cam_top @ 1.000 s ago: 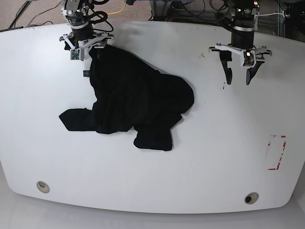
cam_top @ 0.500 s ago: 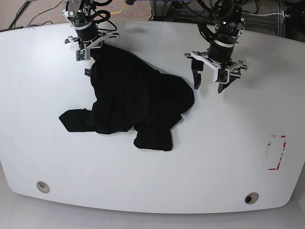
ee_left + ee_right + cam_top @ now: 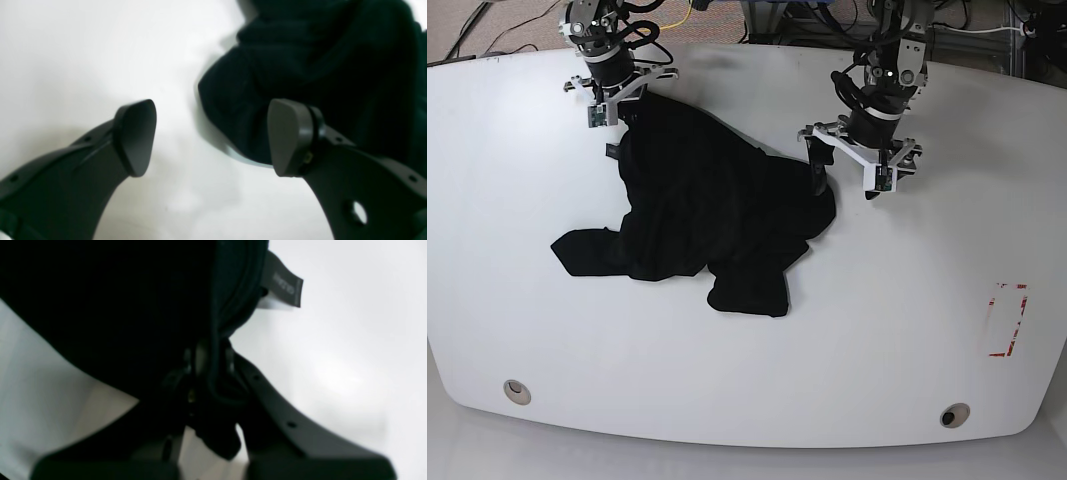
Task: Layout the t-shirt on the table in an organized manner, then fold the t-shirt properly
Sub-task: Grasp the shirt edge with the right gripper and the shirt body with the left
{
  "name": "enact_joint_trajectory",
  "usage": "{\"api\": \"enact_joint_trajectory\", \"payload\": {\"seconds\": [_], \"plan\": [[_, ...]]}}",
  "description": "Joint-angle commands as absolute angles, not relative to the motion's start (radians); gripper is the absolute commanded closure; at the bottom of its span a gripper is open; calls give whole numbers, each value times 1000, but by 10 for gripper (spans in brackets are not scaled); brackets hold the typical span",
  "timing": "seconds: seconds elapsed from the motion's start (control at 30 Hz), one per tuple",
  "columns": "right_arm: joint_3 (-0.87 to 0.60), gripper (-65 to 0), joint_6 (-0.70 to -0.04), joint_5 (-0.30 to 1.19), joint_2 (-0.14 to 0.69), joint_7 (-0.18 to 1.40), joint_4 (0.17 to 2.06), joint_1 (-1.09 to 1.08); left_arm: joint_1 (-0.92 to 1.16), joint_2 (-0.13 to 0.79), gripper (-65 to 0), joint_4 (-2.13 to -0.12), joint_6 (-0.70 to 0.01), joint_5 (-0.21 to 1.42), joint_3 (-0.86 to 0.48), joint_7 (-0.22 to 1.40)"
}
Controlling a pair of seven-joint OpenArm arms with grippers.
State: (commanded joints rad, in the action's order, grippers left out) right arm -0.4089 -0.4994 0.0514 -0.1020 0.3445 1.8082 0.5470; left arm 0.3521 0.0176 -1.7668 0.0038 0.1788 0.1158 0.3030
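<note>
The table (image 3: 907, 330) carries the crumpled t-shirt (image 3: 707, 215) left of centre. The right gripper (image 3: 617, 95) is clamped on its far edge. The left gripper (image 3: 852, 180), jaws apart, probably straddles the near right hem edge.

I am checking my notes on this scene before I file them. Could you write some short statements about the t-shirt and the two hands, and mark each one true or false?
1. The t-shirt lies crumpled on the table, not spread flat. True.
2. The right hand is open and holds nothing. False: it is shut on an edge of the t-shirt, near the grey label.
3. The left hand is open. True: one fingertip is over bare table, the other over the fabric edge.
4. The red tape rectangle is covered by the t-shirt. False: it lies bare, far from the shirt.
5. The left hand has lifted the t-shirt off the table. False: it has not closed on it.
</note>
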Motion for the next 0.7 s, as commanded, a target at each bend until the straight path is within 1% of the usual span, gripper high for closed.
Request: {"api": "enact_joint_trajectory", "payload": {"seconds": [0.23, 0.7], "plan": [[-409, -5, -499, 51, -111, 344, 1810, 547, 318, 12, -494, -1687, 4, 180, 125, 303], [-407, -5, -501, 51, -127, 344, 1856, 550, 236, 8, -493, -1555, 4, 180, 216, 303]]}}
